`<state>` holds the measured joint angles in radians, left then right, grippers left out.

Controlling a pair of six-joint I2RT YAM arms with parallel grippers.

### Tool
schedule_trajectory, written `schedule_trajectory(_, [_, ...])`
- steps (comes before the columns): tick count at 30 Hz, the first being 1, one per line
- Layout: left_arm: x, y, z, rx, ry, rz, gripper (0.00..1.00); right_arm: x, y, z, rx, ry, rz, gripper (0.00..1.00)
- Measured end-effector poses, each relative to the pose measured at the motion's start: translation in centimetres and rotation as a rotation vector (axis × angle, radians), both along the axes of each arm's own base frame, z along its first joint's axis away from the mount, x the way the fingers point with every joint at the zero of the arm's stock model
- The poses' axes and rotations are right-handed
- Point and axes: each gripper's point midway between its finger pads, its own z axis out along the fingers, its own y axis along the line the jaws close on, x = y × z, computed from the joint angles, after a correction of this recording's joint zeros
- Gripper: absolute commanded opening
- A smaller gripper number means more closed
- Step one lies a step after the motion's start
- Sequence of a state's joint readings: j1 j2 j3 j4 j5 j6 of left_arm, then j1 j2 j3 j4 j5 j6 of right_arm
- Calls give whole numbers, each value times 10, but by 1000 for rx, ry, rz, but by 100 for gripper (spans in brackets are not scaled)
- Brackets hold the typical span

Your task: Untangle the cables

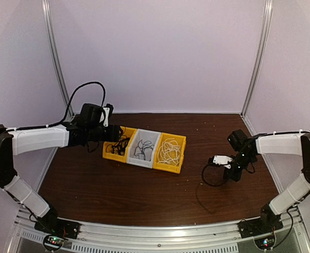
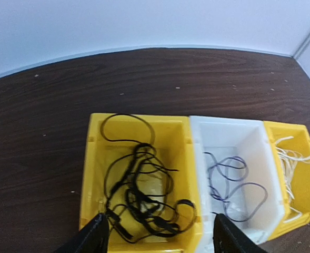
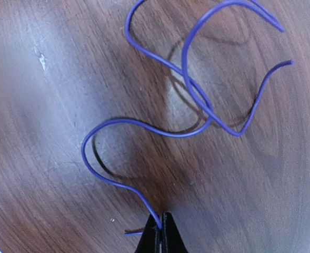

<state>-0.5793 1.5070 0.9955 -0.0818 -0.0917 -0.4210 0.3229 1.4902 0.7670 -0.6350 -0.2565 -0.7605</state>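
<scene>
My right gripper is shut on a thin purple cable near one end. The cable curls in loops just above the dark wooden table. My left gripper is open, its jaws wide apart above the near edge of the left yellow bin, which holds tangled black cables. The white bin holds purple cables. The right yellow bin holds white cables.
The three bins stand in a row mid-table. White enclosure walls and aluminium posts surround the brown table. A metal rail runs along the near edge.
</scene>
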Motion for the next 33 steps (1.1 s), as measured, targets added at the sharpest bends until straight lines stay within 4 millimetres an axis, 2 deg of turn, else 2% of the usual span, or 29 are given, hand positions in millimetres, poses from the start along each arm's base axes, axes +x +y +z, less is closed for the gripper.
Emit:
schedule_trajectory(3, [26, 36, -20, 33, 36, 111, 63, 1, 2, 14, 23, -26, -2, 0])
schedule_trajectory(6, [36, 48, -42, 58, 82, 151, 56, 7, 6, 42, 54, -83, -5, 0])
schedule_trajectory(9, [40, 47, -57, 80, 115, 155, 47, 20, 13, 88, 103, -171, -13, 0])
schedule_trajectory(12, [44, 47, -69, 100, 139, 166, 38, 38, 24, 151, 184, -310, -14, 0])
schedule_trajectory(15, [51, 50, -71, 110, 137, 188, 33, 50, 35, 213, 274, -430, -11, 0])
schedule_trajectory(17, [53, 52, -72, 114, 137, 197, 28, 54, 43, 243, 330, -481, -5, 0])
schedule_trajectory(19, [53, 54, -73, 120, 138, 205, 27, 56, 52, 266, 384, -518, 6, 0])
schedule_trajectory(22, [53, 55, -73, 124, 139, 211, 40, 57, 66, 288, 441, -546, 29, 0])
schedule_trajectory(25, [52, 55, -74, 122, 140, 211, 43, 57, 87, 299, 483, -553, 72, 0])
schedule_trajectory(29, [43, 60, -76, 129, 147, 214, 47, 57, 115, 298, 515, -528, 125, 0])
schedule_trajectory(33, [42, 67, -64, 134, 113, 238, 57, 55, 138, 292, 517, -495, 174, 0])
